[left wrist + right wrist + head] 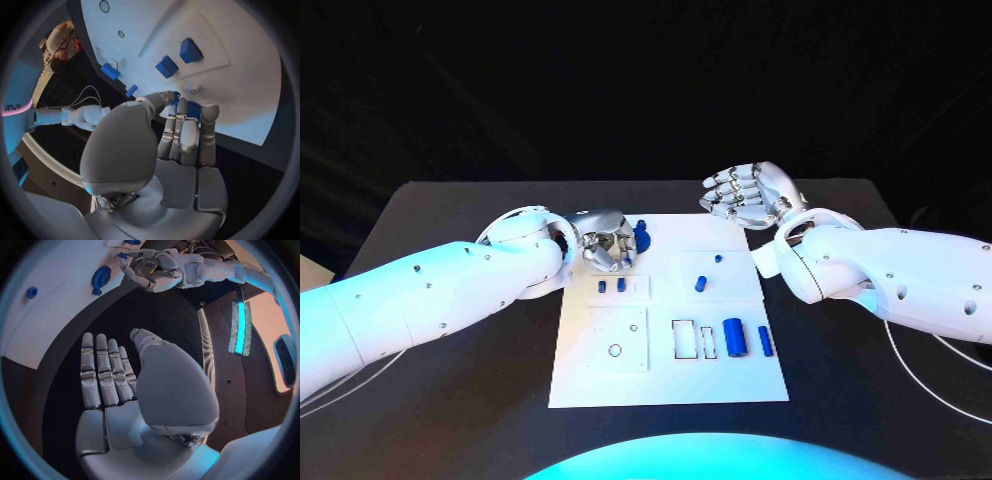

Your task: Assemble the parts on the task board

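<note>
The white task board [661, 375] lies in the middle of the black table. My left hand [606, 246] is at the board's far left corner, its fingers [181, 132] curled over a small blue part [640, 238] that it pinches against the thumb; the blue part [190, 108] peeks between the fingers. From the right wrist a round blue part [100, 277] lies beside the left hand [150, 271]. My right hand [750, 195] hovers past the far right corner, open and flat, its fingers [103, 370] holding nothing.
Two small blue blocks [610, 286] stand in a recess just in front of the left hand, also seen as blue blocks [178, 59]. More blue pieces [710, 272] sit mid-board. A blue cylinder [733, 337] and a slim blue piece [764, 340] lie at the right.
</note>
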Robot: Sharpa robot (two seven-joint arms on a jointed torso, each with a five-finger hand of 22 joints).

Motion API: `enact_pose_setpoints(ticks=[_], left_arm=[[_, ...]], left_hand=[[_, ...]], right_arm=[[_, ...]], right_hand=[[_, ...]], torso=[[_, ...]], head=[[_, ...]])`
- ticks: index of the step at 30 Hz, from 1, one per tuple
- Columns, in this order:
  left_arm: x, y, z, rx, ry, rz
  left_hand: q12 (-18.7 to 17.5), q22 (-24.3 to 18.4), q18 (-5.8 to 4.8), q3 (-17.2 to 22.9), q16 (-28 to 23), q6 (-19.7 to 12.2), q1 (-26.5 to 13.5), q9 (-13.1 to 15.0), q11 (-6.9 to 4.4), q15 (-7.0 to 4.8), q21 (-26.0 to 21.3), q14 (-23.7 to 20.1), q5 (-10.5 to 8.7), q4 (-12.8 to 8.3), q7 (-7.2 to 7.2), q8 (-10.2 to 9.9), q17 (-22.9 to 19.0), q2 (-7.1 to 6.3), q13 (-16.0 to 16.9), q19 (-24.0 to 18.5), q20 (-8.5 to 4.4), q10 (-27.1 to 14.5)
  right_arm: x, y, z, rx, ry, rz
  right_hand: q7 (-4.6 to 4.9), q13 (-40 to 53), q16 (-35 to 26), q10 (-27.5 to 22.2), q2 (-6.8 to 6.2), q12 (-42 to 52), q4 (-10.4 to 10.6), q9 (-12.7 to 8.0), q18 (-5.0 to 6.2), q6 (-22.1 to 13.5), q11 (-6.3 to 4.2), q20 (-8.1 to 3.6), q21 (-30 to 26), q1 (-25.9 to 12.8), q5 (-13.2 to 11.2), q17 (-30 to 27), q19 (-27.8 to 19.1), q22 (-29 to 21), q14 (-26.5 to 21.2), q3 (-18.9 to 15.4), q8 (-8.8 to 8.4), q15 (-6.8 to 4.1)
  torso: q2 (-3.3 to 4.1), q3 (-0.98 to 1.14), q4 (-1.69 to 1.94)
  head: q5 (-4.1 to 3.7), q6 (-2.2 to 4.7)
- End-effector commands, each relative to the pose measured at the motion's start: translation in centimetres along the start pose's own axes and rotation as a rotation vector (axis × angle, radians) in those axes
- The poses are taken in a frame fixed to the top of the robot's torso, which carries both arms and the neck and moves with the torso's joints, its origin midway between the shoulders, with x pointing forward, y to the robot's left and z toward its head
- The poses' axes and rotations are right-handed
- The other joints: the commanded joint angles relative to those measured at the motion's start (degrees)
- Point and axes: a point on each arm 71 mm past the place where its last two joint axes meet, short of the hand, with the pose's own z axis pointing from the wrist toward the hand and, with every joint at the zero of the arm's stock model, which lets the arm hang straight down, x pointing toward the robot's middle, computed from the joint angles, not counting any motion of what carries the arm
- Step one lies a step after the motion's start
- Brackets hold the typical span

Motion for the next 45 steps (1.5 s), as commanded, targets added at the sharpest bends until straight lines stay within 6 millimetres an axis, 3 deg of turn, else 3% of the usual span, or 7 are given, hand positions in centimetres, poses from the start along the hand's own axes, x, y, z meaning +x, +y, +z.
enact_pose_setpoints(ticks=[1, 16, 31, 45], left_arm=[[-0.3, -0.1, -0.3, 0.015, -0.025, -0.068], [-0.8, 1.5, -1.3, -0.014, -0.04, -0.054], [-0.5, 2.0, -1.2, -0.043, -0.001, -0.026], [-0.3, 1.8, -0.9, -0.043, 0.018, -0.014]], left_hand=[[-0.2, 0.1, -0.87, -0.4, 0.2, 0.4, -0.5, 0.0, -0.09, 0.11, 0.3, 0.4, 0.16, -0.1, 0.14, -0.2, 0.1, 0.12, 0.0, 0.4, 0.02, 0.3], [-0.5, 0.1, -0.88, -0.4, 0.2, 0.4, -0.6, 0.1, -0.07, 0.1, 0.4, 0.4, 0.17, -0.2, 0.17, -0.4, -0.2, 0.06, -0.1, 0.5, -0.01, 0.5], [-0.9, 0.1, -0.87, -0.3, 0.2, 0.5, -0.5, 0.1, -0.08, 0.09, 0.4, 0.3, 0.21, -0.5, 0.17, -0.6, -0.5, 0.08, -0.1, 0.5, -0.05, 0.7], [-1.0, 0.0, -0.86, -0.2, 0.1, 0.6, -0.4, 0.1, -0.07, 0.09, 0.4, 0.3, 0.21, -0.5, 0.18, -0.6, -0.7, 0.09, -0.1, 0.5, -0.06, 0.8]], right_arm=[[0.1, 0.1, 0.0, -0.017, 0.014, -0.002], [0.0, 0.1, -0.1, -0.016, 0.013, -0.003], [0.0, 0.1, -0.1, -0.015, 0.013, -0.003], [0.0, 0.1, -0.1, -0.015, 0.013, -0.003]], right_hand=[[-0.06, 0.0, -0.1, 0.4, -0.45, -0.3, -0.1, -0.1, 0.76, 0.5, -0.12, 0.16, 0.1, -0.3, -0.2, -0.1, 0.2, -0.1, -0.2, 0.3, -0.31, 0.07], [-0.06, 0.0, 0.0, 0.5, -0.44, -0.4, 0.0, -0.1, 0.77, 0.6, -0.12, 0.18, 0.1, -0.4, -0.2, -0.1, 0.2, -0.1, -0.3, 0.4, -0.35, 0.07], [-0.07, 0.0, 0.0, 0.5, -0.48, -0.4, 0.1, -0.1, 0.77, 0.6, -0.13, 0.19, 0.1, -0.5, -0.2, -0.2, 0.2, -0.2, -0.3, 0.4, -0.39, 0.08], [-0.07, 0.0, 0.0, 0.5, -0.48, -0.4, 0.1, -0.1, 0.77, 0.6, -0.13, 0.19, 0.1, -0.5, -0.2, -0.2, 0.2, -0.2, -0.3, 0.4, -0.39, 0.08]], torso=[[-0.01, 0.01, 0.04], [0.04, -0.04, 0.08], [0.02, 0.05, -0.04], [0.04, -0.04, -0.02]], head=[[-0.01, -0.04], [0.06, -0.14], [0.31, -0.34], [0.27, -0.38]])
